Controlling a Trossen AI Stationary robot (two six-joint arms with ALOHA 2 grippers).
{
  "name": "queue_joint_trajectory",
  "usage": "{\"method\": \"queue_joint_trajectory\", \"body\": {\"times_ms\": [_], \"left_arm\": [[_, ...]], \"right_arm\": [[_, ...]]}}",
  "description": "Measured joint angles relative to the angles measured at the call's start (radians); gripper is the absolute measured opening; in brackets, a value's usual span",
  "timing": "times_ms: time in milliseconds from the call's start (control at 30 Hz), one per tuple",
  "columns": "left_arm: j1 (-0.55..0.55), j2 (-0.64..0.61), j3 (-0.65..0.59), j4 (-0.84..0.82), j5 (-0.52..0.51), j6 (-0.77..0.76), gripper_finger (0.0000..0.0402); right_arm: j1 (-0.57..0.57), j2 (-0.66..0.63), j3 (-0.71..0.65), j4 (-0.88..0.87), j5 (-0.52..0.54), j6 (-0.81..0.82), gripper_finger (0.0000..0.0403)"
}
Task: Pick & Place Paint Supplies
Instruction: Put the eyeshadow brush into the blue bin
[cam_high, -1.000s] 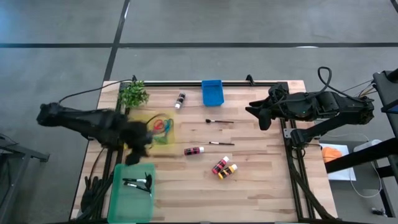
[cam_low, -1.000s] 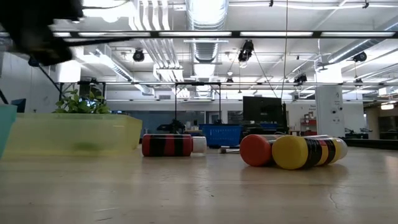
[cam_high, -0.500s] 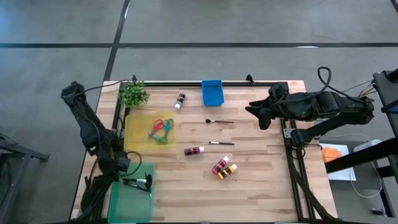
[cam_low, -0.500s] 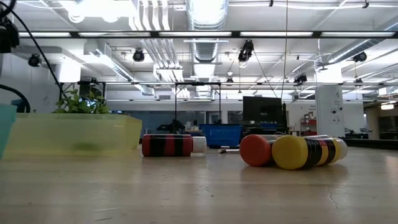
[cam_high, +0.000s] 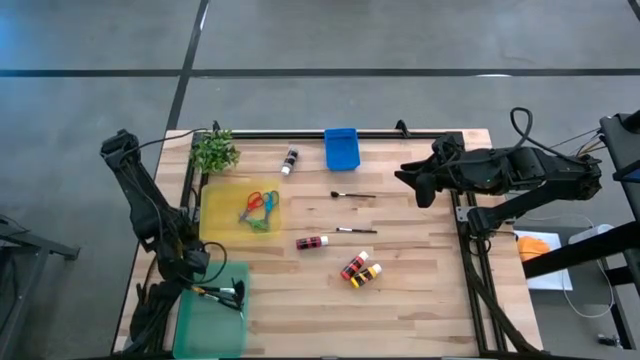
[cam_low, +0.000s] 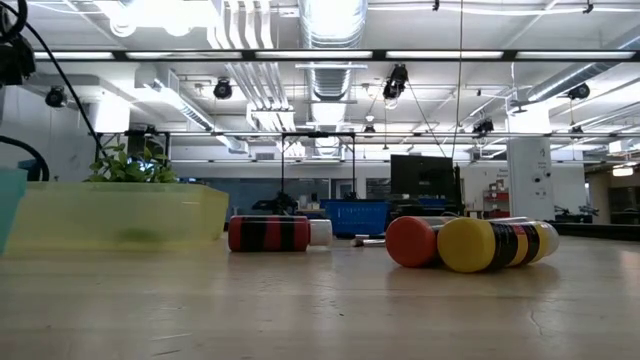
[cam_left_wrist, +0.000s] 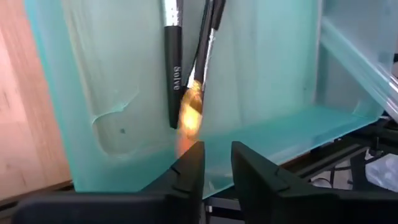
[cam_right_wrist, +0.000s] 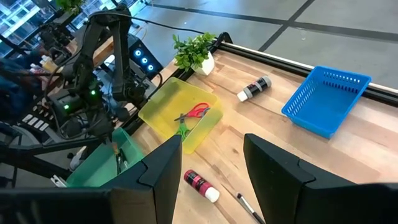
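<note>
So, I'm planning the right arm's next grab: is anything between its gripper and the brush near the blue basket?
Nothing visible. The right gripper hangs open, and only bare table lies between it and the paintbrush just in front of the blue basket.

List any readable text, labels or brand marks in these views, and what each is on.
"Solve" or similar, partly blurred: white lettering on the black handle of a paintbrush lying in the green bin, left wrist view.
Paint bottles: label bands show, but any print is too small to read.
Dark monitor in the room behind the table: no legible text.
Nothing else readable.
</note>
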Motion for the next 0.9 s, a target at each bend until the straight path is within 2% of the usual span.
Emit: {"method": "queue_joint_trajectory", "body": {"times_ms": [200, 333, 467, 533, 600, 767, 900], "left_arm": [[0.004, 0.0, 0.025, 0.001, -0.031, -0.029, 0.0109], [0.032, 0.0, 0.098, 0.005, -0.131, 0.029, 0.011], [0.123, 0.003, 0.192, 0.004, -0.261, 0.161, 0.0111], [0.21, 0.026, 0.242, -0.002, -0.308, 0.229, 0.0111], [0.322, 0.074, 0.291, -0.002, -0.312, 0.34, 0.0111], [0.669, 0.29, 0.461, 0.027, -0.243, 0.738, 0.0111], [0.918, 0.497, 0.61, 0.132, -0.166, 1.009, 0.0111]], "right_arm": [[0.0, 0.0, 0.0, 0.0, 0.0, 0.0, 0.0171], [0.0, 0.0, 0.0, 0.0, 0.0, -0.003, 0.0171], [-0.003, 0.0, 0.0, 0.0, 0.0, -0.004, 0.0171], [-0.003, 0.0, 0.0, 0.0, 0.0, -0.006, 0.0171], [-0.003, 0.0, 0.0, 0.0, 0.0, -0.009, 0.0171], [-0.002, 0.0, -0.001, 0.0, 0.0, -0.023, 0.0171], [-0.002, 0.0, -0.002, 0.0, 0.0, -0.031, 0.0171]]}}
